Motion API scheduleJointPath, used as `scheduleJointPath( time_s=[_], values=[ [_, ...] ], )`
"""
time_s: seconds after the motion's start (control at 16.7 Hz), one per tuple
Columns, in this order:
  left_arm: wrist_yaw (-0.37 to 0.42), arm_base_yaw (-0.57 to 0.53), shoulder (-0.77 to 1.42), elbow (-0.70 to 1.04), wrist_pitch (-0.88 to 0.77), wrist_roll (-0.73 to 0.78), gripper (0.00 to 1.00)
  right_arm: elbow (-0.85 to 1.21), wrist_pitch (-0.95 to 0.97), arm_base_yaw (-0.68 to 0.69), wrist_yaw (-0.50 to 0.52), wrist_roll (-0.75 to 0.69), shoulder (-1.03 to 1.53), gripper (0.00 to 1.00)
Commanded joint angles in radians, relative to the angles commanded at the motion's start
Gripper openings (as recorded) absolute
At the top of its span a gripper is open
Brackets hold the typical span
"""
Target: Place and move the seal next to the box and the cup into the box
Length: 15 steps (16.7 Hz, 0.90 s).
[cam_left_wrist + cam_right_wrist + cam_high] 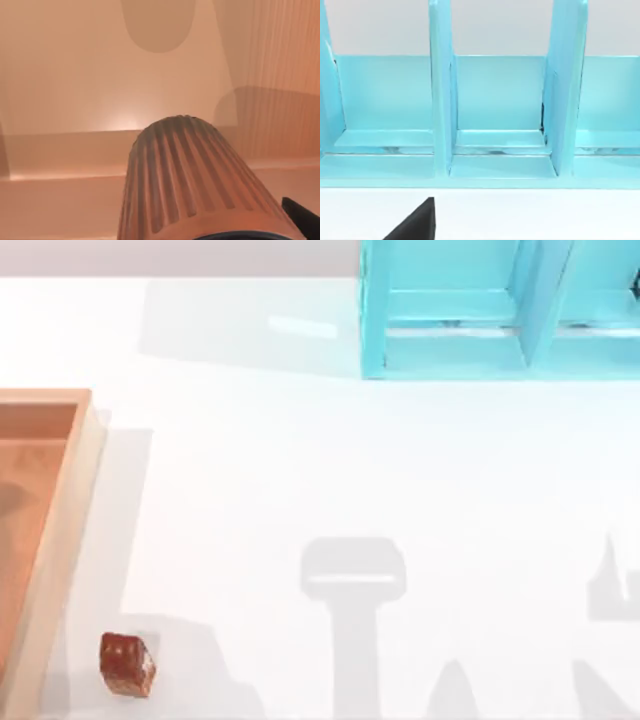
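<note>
The ribbed dark brown cup (190,175) sits close in front of the left wrist camera, over the orange inside of the box (75,75). My left gripper (210,236) is shut on it, and one dark finger (301,216) shows against the cup's side. In the top view the box (62,540) lies at the table's left edge. The reddish-brown seal (127,665) rests on the table just right of the box's near end, apart from the rim. One dark finger (417,222) of my right gripper shows low in the right wrist view, facing the shelf.
A turquoise shelf frame (450,350) stands at the back right of the table, and its compartments (495,100) face the right wrist camera. White tabletop (330,470) stretches between the box and the shelf, crossed by arm shadows near the front.
</note>
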Motion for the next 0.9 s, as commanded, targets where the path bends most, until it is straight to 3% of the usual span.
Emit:
scheduleJointPath(
  time_s=[0.48,0.9],
  values=[
    [-0.043,-0.044,-0.086,-0.137,0.112,-0.003,0.00,0.000,0.000,0.000,0.000,0.000,0.000,1.00],
    [-0.011,0.007,-0.012,-0.184,0.225,0.012,0.00,0.000,0.000,0.000,0.000,0.000,0.000,1.00]
  ],
)
